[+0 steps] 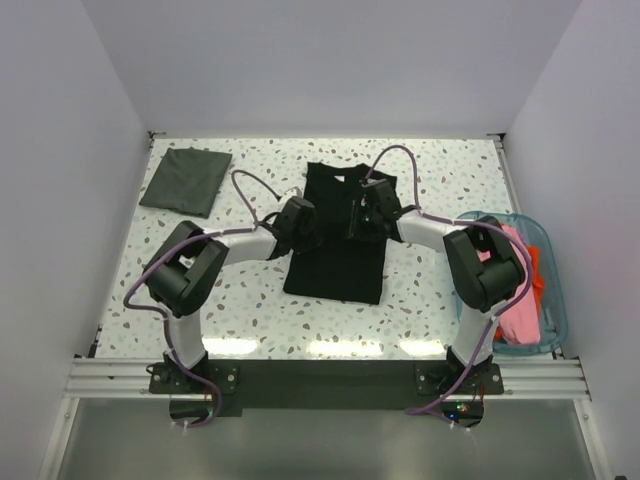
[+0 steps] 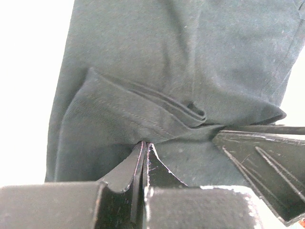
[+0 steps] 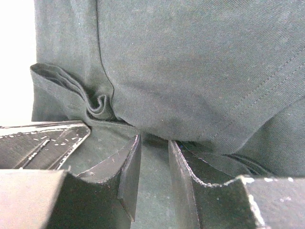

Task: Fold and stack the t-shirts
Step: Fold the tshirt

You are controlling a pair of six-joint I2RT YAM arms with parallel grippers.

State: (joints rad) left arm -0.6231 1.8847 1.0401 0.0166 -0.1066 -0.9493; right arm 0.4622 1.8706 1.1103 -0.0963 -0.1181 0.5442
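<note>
Step in hand, as judged: folding the black t-shirt (image 1: 335,272), which lies flat on the desk (image 1: 250,312) under both grippers, its side already turned in.

Left gripper (image 1: 300,225) sits at the shirt's left edge. Wrist view shows its fingers (image 2: 126,168) pressed together, with a raised fold of cloth bunching right at the tips. It looks clamped on that fold, though how much cloth is actually caught between the jaws is hard to tell.

Right gripper (image 1: 372,213) is over the shirt's right side, about halfway down its length. Its fingers (image 3: 129,167) are spread with a gap, cloth lies under and ahead of them, and a small curled pleat sits just left of the tips. Nothing is held.

To do it well:
- The right gripper should get a folded edge between its jaws before closing, taking both layers and not just the top skin.
- Both grips should sit level with each other so the fold line comes out straight.
- Lift low and move both together. Uneven pull would probably skew the shirt or undo the side fold.
- Watch the pleat, since it may get pressed into the fold.

The dark grey shirt (image 1: 187,180) lies folded well off to the far left of the left gripper and is likely the stack spot. Pink shirt (image 1: 520,322) and orange shirt (image 1: 540,268) wait in the basket (image 1: 558,300), right of the right gripper.
</note>
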